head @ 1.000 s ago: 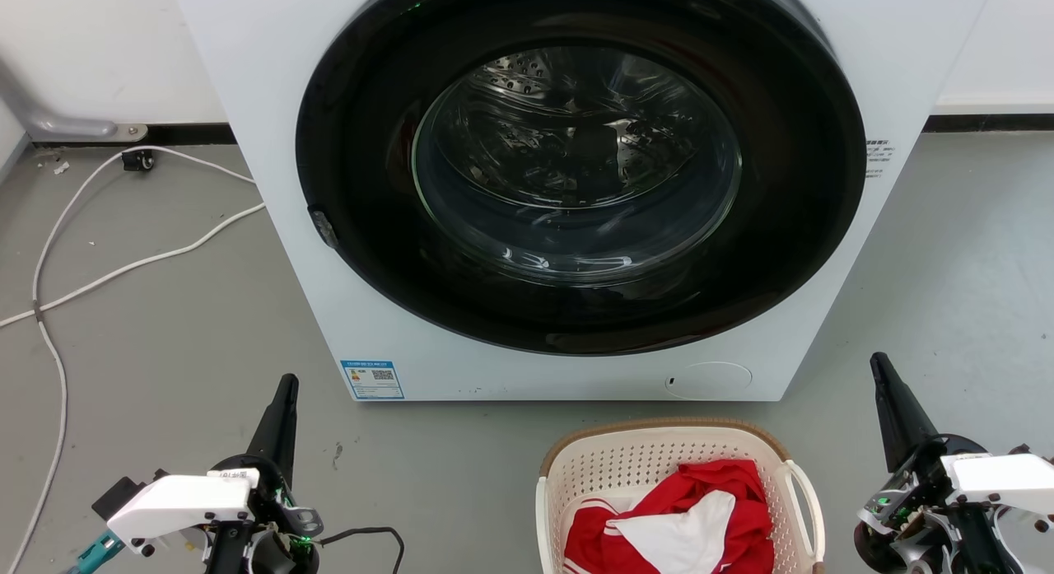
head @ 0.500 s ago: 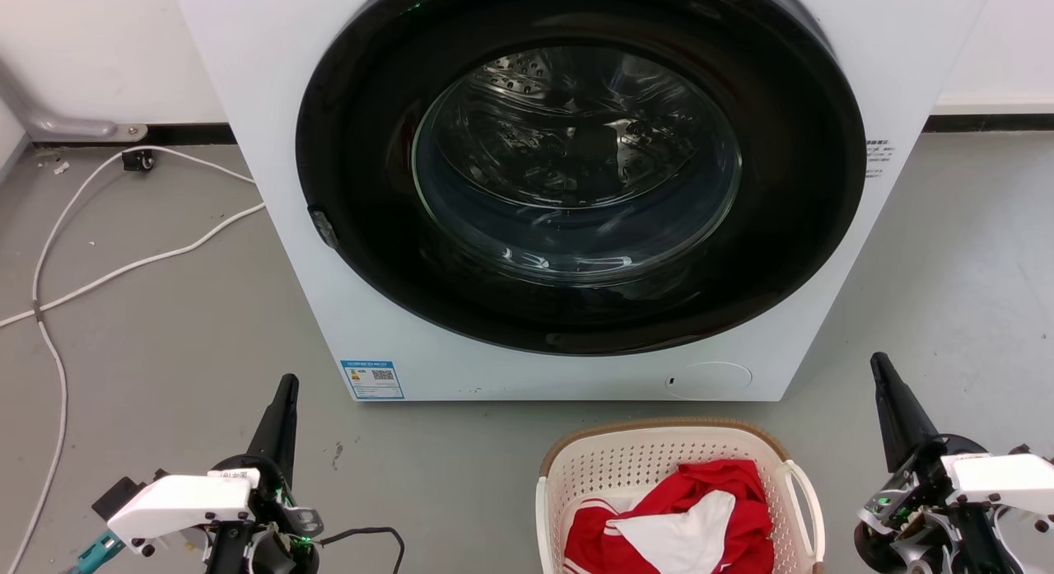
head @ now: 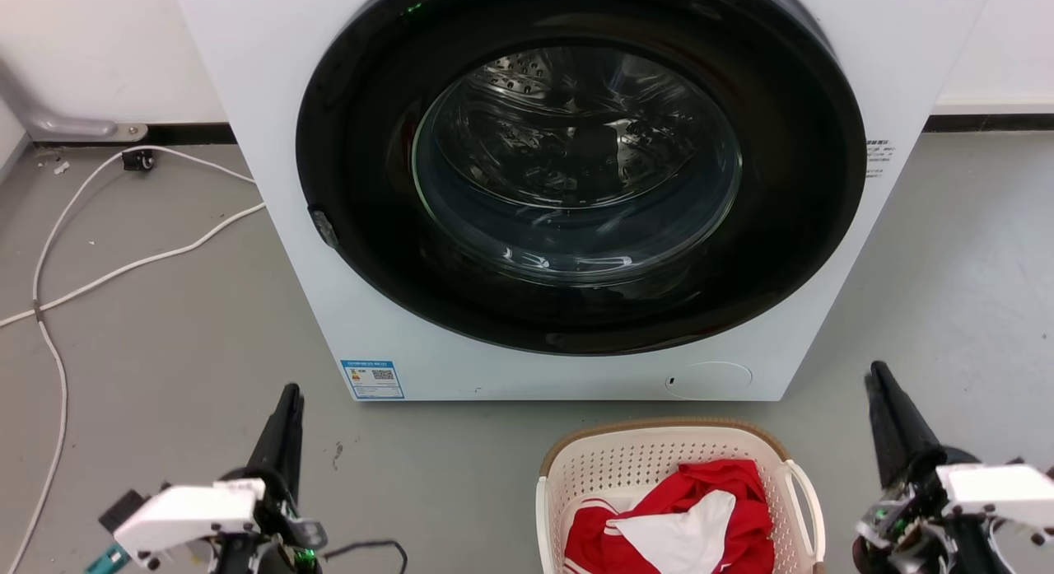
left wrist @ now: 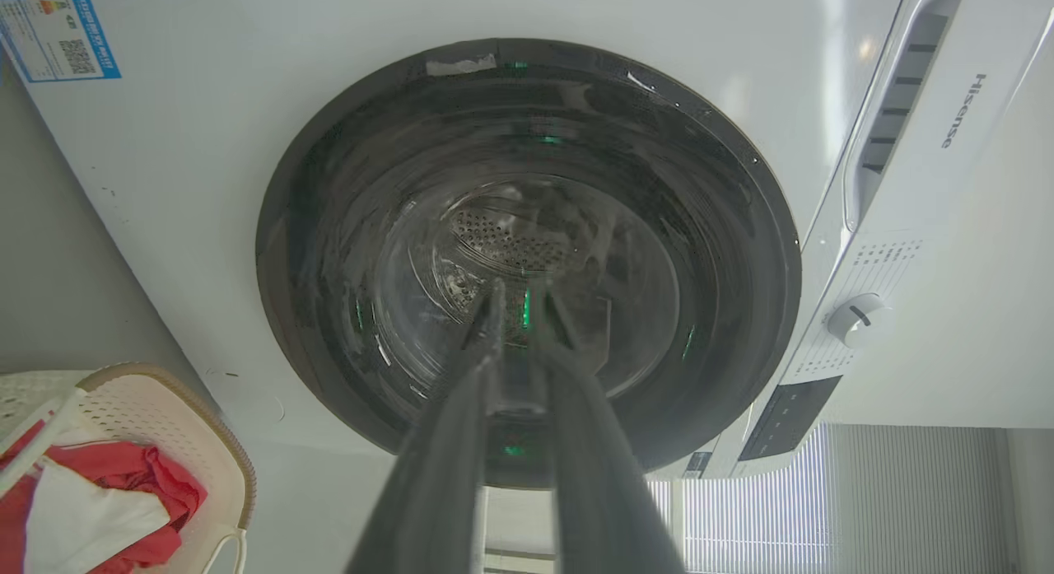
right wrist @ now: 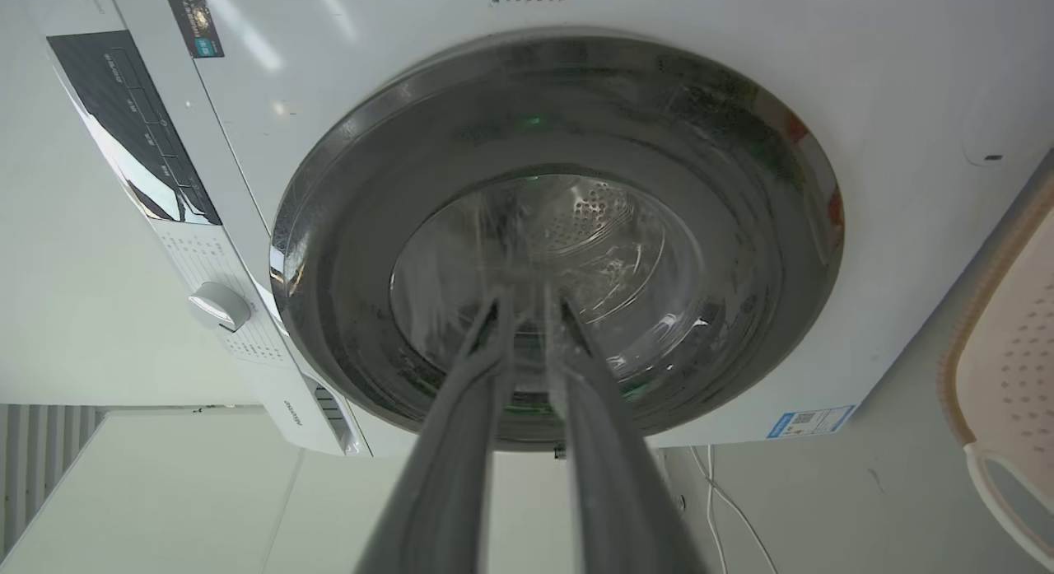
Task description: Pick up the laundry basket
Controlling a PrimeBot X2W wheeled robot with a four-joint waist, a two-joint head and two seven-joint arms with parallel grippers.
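Cream-white plastic, pierced with rows of small holes and rimmed in brown weave: the laundry basket [head: 626, 467] sits on the grey floor [head: 165, 335] just in front of a white front-loading washer [head: 263, 105]. It lies toward the robot's right, at the lower edge of the head view. A red and white garment [head: 683, 516] lies bundled inside it, and one white loop handle [head: 805, 492] shows on its right side. The left gripper [head: 289, 390] hovers well to the basket's left, and the right gripper [head: 874, 370] is near the handle side. Both point toward the washer and neither touches the basket. Seen from the wrists, each gripper's two dark fingers [left wrist: 461, 409] stand close together with a slim gap between them, holding nothing. The washer's round dark door [head: 362, 228] is closed, its glass showing a steel drum [head: 576, 146]. A white cable [head: 123, 265] snakes over the floor to the washer's left, and a blue label [head: 372, 379] marks the lower corner of its front.
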